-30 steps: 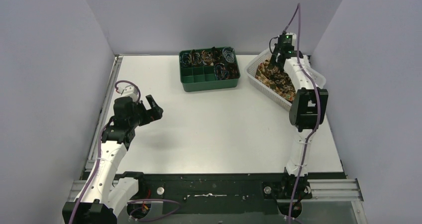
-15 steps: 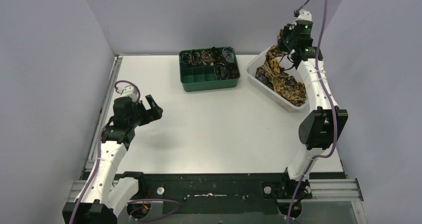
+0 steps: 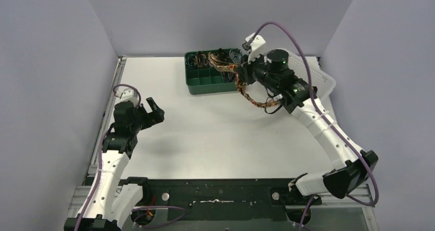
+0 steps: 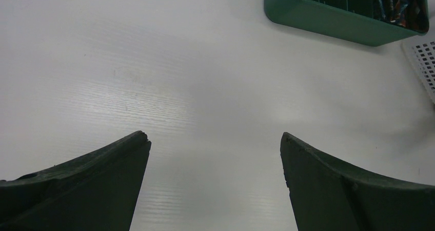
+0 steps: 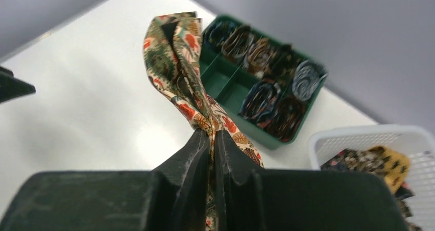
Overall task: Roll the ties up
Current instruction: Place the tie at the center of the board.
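Lifted from basket (image 5: 359, 134), tie (image 5: 177, 56) now dangles pinched in right hand (image 5: 211, 136).

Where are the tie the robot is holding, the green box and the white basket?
tie (image 5: 177, 61), right wrist view, on the bunched fabric near its top.
green box (image 3: 210, 88), top external view, on its front wall.
white basket (image 5: 367, 132), right wrist view, on its rim.
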Robot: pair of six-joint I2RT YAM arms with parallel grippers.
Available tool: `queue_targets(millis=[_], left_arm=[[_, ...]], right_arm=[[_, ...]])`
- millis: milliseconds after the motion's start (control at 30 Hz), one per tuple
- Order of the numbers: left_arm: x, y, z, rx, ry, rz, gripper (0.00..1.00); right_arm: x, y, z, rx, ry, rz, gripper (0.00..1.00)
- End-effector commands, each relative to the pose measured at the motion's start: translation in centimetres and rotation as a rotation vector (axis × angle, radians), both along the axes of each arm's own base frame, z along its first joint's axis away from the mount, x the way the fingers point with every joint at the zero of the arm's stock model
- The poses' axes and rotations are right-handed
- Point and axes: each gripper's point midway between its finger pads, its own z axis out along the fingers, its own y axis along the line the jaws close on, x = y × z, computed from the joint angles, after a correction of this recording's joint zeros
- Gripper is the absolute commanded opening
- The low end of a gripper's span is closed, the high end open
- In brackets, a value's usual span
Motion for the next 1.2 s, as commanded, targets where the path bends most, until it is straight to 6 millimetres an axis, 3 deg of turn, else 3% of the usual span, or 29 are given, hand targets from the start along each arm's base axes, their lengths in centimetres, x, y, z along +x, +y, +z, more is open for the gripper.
queue_targets(millis=[0, 33, 100, 333, 467, 533, 667, 733, 900, 933, 967, 1100, 1167], left_arm=[[0.2, 0.7, 1.2, 0.007, -0.046, 0.030, 0.97], [0.2, 1.1, 1.1, 0.019, -0.045, 0.051, 0.97], [0.1, 1.4, 1.1, 0.024, -0.038, 0.069, 0.97], [-0.1, 2.1, 1.1, 0.001, -0.028, 0.135, 0.97], [-0.6, 2.1, 0.2, -0.058, -0.006, 0.191, 0.97], [-1.0, 2.3, -0.4, -0.096, 0.000, 0.234, 0.97], [-1.8, 2.3, -1.0, -0.140, -0.002, 0.267, 0.97], [-2.1, 2.1, -1.1, -0.152, -0.003, 0.261, 0.97], [-2.6, 2.3, -1.3, -0.170, 0.000, 0.286, 0.97], [-2.7, 2.2, -1.3, -0.170, 0.003, 0.285, 0.97], [-2.7, 2.2, -1.4, -0.170, 0.008, 0.283, 0.97], [-2.9, 1.8, -2.4, -0.175, 0.045, 0.261, 0.97], [-3.0, 1.1, -3.3, -0.195, 0.067, 0.237, 0.97]], right_arm=[[-1.5, -2.1, 11.3, 0.108, -0.275, -0.011, 0.00], [-2.4, -1.5, 11.7, 0.104, -0.271, 0.050, 0.00], [-4.4, 0.1, 10.3, 0.093, -0.215, 0.172, 0.00], [-8.5, 6.0, -2.3, -0.011, 0.037, 0.325, 0.00], [-13.6, 12.0, -8.9, -0.090, 0.166, 0.496, 0.00], [-14.2, 13.7, -12.7, -0.135, 0.212, 0.504, 0.00], [-13.4, 15.8, -19.4, -0.280, 0.310, 0.422, 0.01], [-13.6, 17.2, -20.3, -0.267, 0.319, 0.445, 0.06], [-14.3, 20.8, -20.1, -0.190, 0.316, 0.466, 0.10], [-14.2, 21.1, -20.0, -0.182, 0.318, 0.461, 0.21], [-14.2, 21.3, -20.1, -0.174, 0.320, 0.461, 0.48], [-13.6, 19.3, -20.0, -0.165, 0.336, 0.399, 0.75], [-13.4, 17.5, -19.4, -0.136, 0.348, 0.365, 0.81]])
